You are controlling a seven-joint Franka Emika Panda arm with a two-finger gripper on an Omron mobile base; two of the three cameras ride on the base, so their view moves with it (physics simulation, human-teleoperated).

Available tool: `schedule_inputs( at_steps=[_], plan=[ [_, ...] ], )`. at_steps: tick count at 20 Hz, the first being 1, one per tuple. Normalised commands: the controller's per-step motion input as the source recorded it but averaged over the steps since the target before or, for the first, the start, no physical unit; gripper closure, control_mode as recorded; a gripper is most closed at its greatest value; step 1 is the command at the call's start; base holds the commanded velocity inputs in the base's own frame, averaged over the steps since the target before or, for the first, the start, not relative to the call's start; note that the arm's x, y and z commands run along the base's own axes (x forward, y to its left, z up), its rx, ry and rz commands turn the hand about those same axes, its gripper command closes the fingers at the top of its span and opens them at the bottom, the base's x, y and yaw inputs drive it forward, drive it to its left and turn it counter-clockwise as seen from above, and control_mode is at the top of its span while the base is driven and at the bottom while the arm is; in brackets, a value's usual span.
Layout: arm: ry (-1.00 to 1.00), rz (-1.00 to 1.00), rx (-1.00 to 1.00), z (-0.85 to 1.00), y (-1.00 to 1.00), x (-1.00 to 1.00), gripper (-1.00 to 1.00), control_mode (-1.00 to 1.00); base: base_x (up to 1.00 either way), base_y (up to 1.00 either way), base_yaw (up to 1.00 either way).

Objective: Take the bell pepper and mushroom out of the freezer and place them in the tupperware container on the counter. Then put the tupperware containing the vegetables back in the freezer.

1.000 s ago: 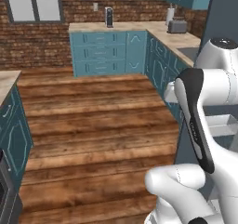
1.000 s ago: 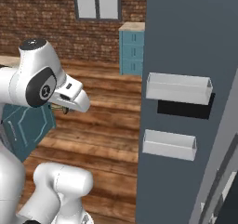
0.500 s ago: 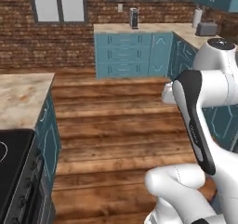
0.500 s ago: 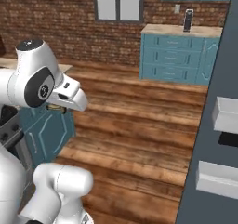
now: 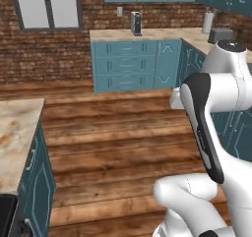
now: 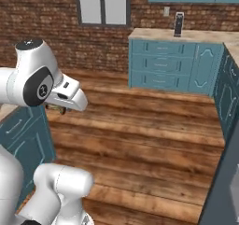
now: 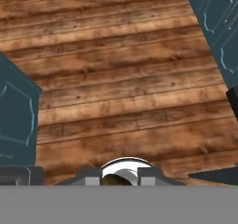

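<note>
My gripper [image 6: 56, 108] hangs under the white hand, above the wooden floor, and a small brown thing that looks like the mushroom [image 6: 58, 109] sits between its fingers. In the hand view the gripper [image 7: 120, 178] looks shut on that tan-brown lump [image 7: 113, 181] at the bottom edge. A slice of the dark slate freezer [image 6: 219, 186] shows at the lower right of the right base view. A tan marbled counter [image 5: 15, 133] over teal cabinets lies at the left. The bell pepper and the tupperware container are out of view.
Wooden floor [image 5: 123, 142] stretches ahead. A far counter [image 5: 147, 34] along the brick wall carries a dark appliance [image 5: 136, 23] and a toaster [image 5: 219, 34]. Teal cabinets [image 6: 18, 135] stand close at my left, and a stove corner [image 5: 7, 216] sits low left.
The whole picture has swung: the base has turned away from the freezer, which slid off to the right, and the left counter came into sight. The arm keeps its pose.
</note>
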Motion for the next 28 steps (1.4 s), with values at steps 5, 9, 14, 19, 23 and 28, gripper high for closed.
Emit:
schedule_inputs(
  at_steps=[5,9,14,19,23,28],
  plan=[
    [0.0,0.0,0.0,0.0,0.0,0.0,1.0,1.0,1.0,0.0,-0.25],
    [0.0,0.0,0.0,0.0,0.0,0.0,1.0,1.0,1.0,0.0,-0.25],
    [0.0,0.0,0.0,0.0,0.0,0.0,1.0,1.0,0.97,0.0,-0.42],
    [0.0,0.0,0.0,0.0,0.0,0.0,1.0,1.0,0.63,0.0,-0.6],
    [0.0,0.0,0.0,0.0,0.0,0.0,1.0,1.0,0.41,0.0,-0.68],
    [0.0,0.0,0.0,0.0,0.0,0.0,1.0,1.0,0.42,0.0,-0.67]
  ],
)
